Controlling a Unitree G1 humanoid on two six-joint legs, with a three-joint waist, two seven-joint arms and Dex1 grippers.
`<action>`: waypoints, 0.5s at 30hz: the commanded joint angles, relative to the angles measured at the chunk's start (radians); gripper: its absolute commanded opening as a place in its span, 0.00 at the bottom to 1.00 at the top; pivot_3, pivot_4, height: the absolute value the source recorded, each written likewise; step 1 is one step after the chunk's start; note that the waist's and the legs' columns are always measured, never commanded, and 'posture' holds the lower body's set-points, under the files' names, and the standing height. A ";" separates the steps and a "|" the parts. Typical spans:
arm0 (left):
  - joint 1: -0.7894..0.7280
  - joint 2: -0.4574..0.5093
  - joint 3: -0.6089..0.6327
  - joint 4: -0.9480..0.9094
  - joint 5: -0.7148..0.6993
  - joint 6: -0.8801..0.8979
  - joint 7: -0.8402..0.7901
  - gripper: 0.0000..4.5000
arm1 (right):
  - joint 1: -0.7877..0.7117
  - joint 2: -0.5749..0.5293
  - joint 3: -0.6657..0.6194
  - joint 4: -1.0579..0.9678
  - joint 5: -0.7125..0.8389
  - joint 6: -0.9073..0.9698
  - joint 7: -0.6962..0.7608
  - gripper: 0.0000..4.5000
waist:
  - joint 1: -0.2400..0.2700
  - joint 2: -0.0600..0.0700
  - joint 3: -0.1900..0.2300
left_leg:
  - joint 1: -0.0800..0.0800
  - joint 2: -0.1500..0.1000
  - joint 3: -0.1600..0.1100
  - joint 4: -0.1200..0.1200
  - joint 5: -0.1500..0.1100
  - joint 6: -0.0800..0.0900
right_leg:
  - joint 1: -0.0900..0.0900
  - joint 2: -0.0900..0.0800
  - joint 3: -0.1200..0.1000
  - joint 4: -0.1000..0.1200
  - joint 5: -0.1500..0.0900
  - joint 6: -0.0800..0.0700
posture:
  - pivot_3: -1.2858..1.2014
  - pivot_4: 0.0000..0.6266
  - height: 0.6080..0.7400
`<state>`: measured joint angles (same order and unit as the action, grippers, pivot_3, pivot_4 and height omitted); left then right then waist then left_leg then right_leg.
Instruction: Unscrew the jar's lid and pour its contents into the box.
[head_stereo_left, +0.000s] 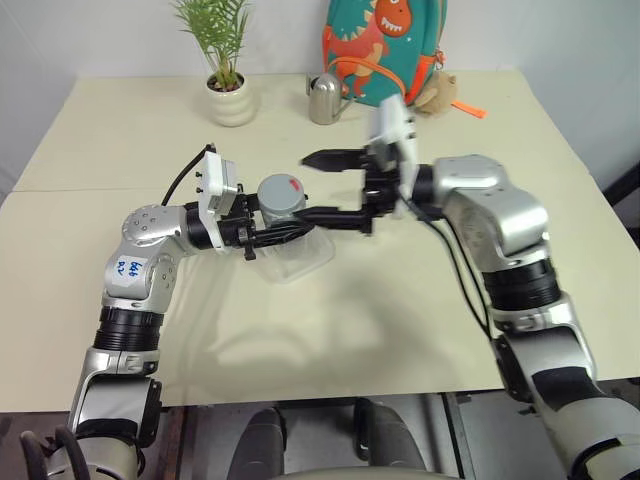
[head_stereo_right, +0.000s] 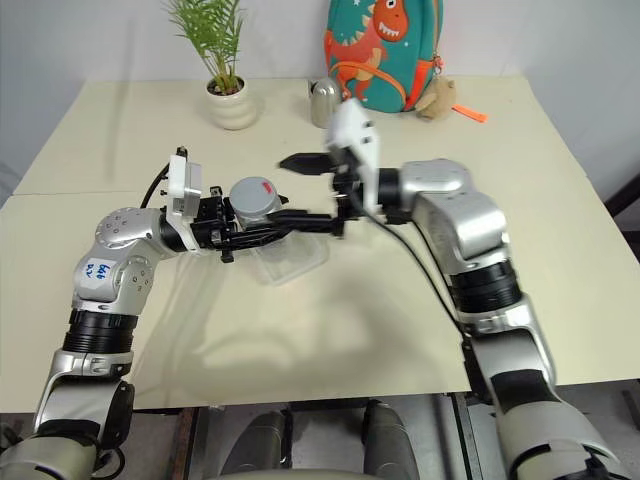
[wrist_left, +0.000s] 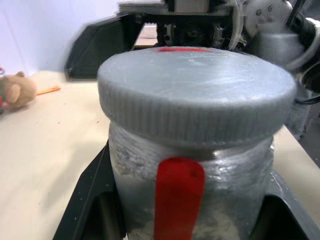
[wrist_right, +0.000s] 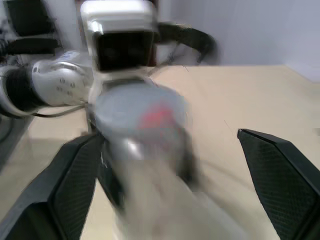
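Note:
My left gripper (head_stereo_left: 264, 228) is shut on the jar (head_stereo_left: 284, 210), a small silvery cylinder held upright above the table. The grey lid (head_stereo_left: 282, 188) with a red mark sits on top of the jar. In the left wrist view the lid (wrist_left: 195, 90) caps the jar (wrist_left: 215, 185), which has a red strip down its side. My right gripper (head_stereo_left: 325, 187) is open, level and pointing at the lid from the right, one finger (head_stereo_left: 325, 158) behind it and the other in front. The clear box (head_stereo_left: 303, 256) lies on the table just below the jar. The contents are hidden.
At the table's back stand a potted plant (head_stereo_left: 229, 95), a steel watering can (head_stereo_left: 325, 100), a dinosaur backpack (head_stereo_left: 385, 45) and a small plush toy (head_stereo_left: 437, 92). Bare tabletop (head_stereo_left: 330, 330) lies in front of the box.

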<state>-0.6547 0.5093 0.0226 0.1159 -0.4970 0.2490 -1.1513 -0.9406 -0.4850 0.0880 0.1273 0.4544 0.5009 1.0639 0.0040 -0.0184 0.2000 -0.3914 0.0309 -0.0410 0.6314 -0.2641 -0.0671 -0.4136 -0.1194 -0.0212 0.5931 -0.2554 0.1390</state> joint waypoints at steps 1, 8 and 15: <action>0.002 0.000 0.014 -0.032 -0.012 -0.021 -0.012 0.45 | 0.033 -0.064 -0.082 -0.022 0.019 -0.005 0.009 0.99 | -0.002 0.000 0.000 | 0.000 0.000 0.000 0.000 0.000 0.000 | 0.000 0.000 0.000 0.000 0.000 0.000 | 0.52 0.24 1.00; 0.000 0.009 0.020 -0.023 -0.008 -0.011 -0.007 0.45 | 0.076 -0.056 -0.084 -0.146 0.085 0.058 0.020 0.99 | -0.030 0.000 0.000 | 0.001 0.001 0.001 -0.001 0.000 0.000 | 0.000 0.001 0.002 0.000 0.000 0.000 | 0.52 0.24 1.00; -0.002 -0.002 0.011 -0.026 -0.005 -0.003 0.012 0.45 | 0.070 0.073 -0.011 -0.240 0.085 0.078 -0.066 0.99 | -0.030 0.000 0.000 | 0.002 0.001 0.001 0.000 0.000 0.000 | 0.000 0.001 0.003 0.002 0.000 0.000 | 0.52 0.24 1.00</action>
<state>-0.6516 0.5105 0.0225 0.1182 -0.4968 0.2491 -1.1463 -0.8503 -0.4291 0.0643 -0.0584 0.5338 0.5726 1.0222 -0.0255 -0.0182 0.2001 -0.3891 0.0318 -0.0396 0.6313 -0.2644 -0.0666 -0.4135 -0.1182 -0.0182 0.5948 -0.2551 0.1390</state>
